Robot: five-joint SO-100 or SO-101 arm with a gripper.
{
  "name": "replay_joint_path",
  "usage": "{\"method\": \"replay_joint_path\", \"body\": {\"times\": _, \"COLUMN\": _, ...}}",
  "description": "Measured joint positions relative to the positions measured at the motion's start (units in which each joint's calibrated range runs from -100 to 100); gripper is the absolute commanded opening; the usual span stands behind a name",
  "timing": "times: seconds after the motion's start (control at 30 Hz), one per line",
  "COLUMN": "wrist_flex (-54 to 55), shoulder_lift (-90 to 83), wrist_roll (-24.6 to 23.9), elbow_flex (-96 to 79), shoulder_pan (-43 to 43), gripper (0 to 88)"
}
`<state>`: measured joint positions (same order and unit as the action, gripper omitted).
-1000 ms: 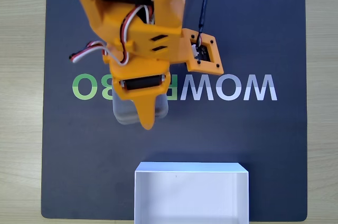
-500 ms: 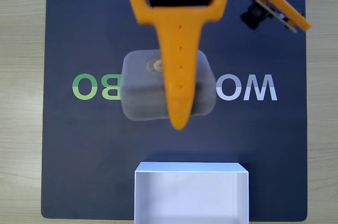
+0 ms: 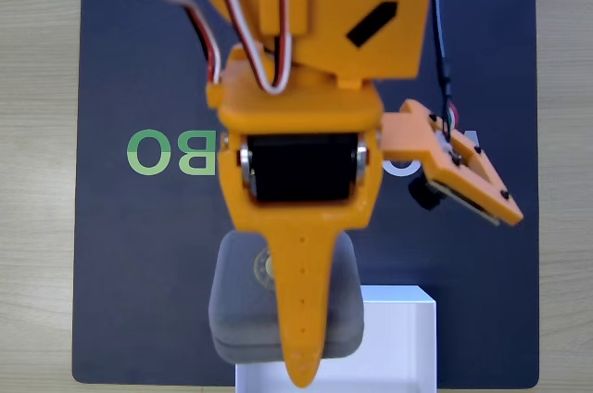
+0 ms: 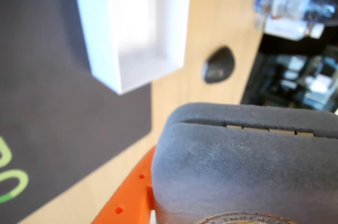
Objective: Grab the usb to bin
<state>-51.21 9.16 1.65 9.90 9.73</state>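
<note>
Usb (image 3: 239,314) has travelled toward 6 o'clock, jaws (image 3: 298,370) pinching it, now overlapping the bin's (image 3: 408,305) rim, so drop's close.

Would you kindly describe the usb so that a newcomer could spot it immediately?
Start from the dark mat in the fixed view and follow the orange gripper down toward the white bin. The usb is the grey rounded-square block held under that finger, over the bin's upper left corner. Unlike the bin, it is dark, soft-edged and bears a round gold emblem.
</note>
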Motion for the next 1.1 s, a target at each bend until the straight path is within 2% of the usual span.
{"method": "replay_joint_path", "body": {"times": 0.3, "wrist_flex": 5.2, "shoulder_lift": 28.7, "wrist_roll": 0.1, "elbow_flex": 24.4, "shoulder_pan": 0.0, "gripper": 1.1}}
{"method": "replay_joint_path", "body": {"times": 0.47, "wrist_flex": 7.7, "shoulder_lift": 38.8, "wrist_roll": 0.1, "elbow_flex": 31.5, "shoulder_pan": -0.3, "gripper": 1.1}}
{"method": "replay_joint_path", "body": {"times": 0.7, "wrist_flex": 7.9, "shoulder_lift": 42.6, "wrist_roll": 0.1, "elbow_flex": 33.1, "shoulder_pan": -4.3, "gripper": 1.1}}
{"method": "replay_joint_path", "body": {"times": 1.1, "wrist_flex": 7.9, "shoulder_lift": 42.8, "wrist_roll": 0.1, "elbow_flex": 33.1, "shoulder_pan": -4.5, "gripper": 2.0}}
